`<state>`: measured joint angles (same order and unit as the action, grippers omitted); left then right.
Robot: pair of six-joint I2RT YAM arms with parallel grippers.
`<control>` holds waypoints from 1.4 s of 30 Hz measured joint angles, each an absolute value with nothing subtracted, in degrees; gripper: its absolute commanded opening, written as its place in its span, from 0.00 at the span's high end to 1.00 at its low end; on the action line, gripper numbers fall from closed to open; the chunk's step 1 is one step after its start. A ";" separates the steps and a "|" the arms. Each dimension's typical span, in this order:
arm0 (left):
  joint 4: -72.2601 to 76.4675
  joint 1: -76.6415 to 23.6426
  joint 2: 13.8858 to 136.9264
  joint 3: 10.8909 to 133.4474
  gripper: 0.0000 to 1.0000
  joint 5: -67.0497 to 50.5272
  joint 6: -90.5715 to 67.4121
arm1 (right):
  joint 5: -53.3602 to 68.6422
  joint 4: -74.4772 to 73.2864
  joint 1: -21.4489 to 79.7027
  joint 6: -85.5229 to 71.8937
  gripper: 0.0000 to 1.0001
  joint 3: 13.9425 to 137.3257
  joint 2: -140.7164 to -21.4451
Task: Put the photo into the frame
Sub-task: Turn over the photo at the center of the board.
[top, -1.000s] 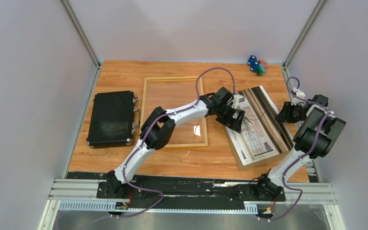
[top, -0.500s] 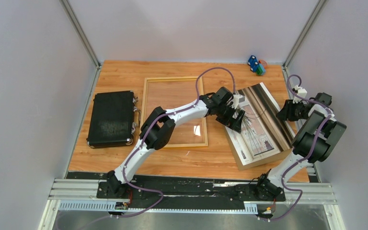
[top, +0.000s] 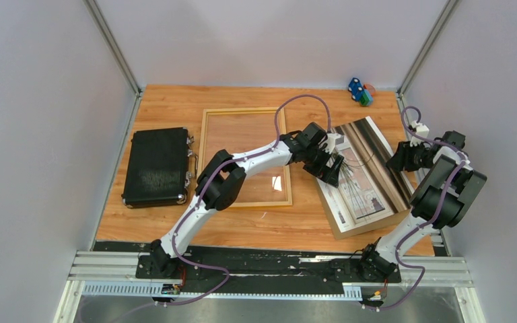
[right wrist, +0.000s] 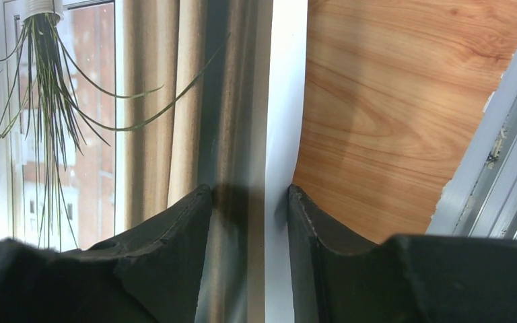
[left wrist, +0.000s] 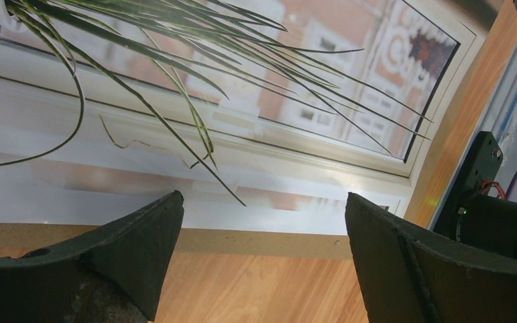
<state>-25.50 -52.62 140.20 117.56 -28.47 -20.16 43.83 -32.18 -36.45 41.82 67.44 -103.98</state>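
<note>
I am holding my left gripper (top: 328, 168) over the left edge of the large rectangular photo (top: 367, 178) of a potted plant by a curtained window. Its jaws are standing wide apart. In the left wrist view the two black fingers (left wrist: 138, 249) are straddling the print's white border, the strip of plain brown backing board (left wrist: 256, 243) under it, and bare bench beside it. I cannot tell whether either finger is touching the print.

I am positioning my right gripper (top: 402, 160) at the photo's right edge. Its jaws are standing narrow, with a small gap showing between them. In the right wrist view the print's white margin and dark curtain band are running into that gap. I cannot tell whether the fingers (right wrist: 175, 249) are pressing on the paper.

The photo is lying on the backing board on the right part of the orange wood-grain bench (top: 175, 101). The thin-railed tan wooden frame (top: 241, 138) with a clear pane is lying flat left of it, partly beneath my left arm. A black rectangular case (top: 156, 166) is lying further left. A small blue-and-green toy (top: 359, 91) is sitting at the far right corner.
</note>
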 measured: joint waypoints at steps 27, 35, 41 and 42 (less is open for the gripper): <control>-25.50 -52.62 140.14 117.40 0.00 -28.51 -19.38 | 40.25 -34.70 -33.47 45.34 0.47 68.95 -103.98; -25.52 -52.62 140.14 117.40 0.00 -28.47 -19.14 | 37.32 -34.44 -31.68 45.32 0.43 69.38 -104.86; -25.47 -52.75 140.16 117.40 0.00 -28.27 -18.81 | 37.82 -34.98 -29.23 45.06 0.40 69.43 -105.08; -25.50 -52.75 140.16 117.40 0.00 -28.27 -18.76 | 37.82 -35.05 -28.93 45.08 0.41 69.52 -105.19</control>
<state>-25.50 -52.75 140.16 117.40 -28.27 -18.76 37.82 -35.05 -28.93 45.08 69.52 -105.19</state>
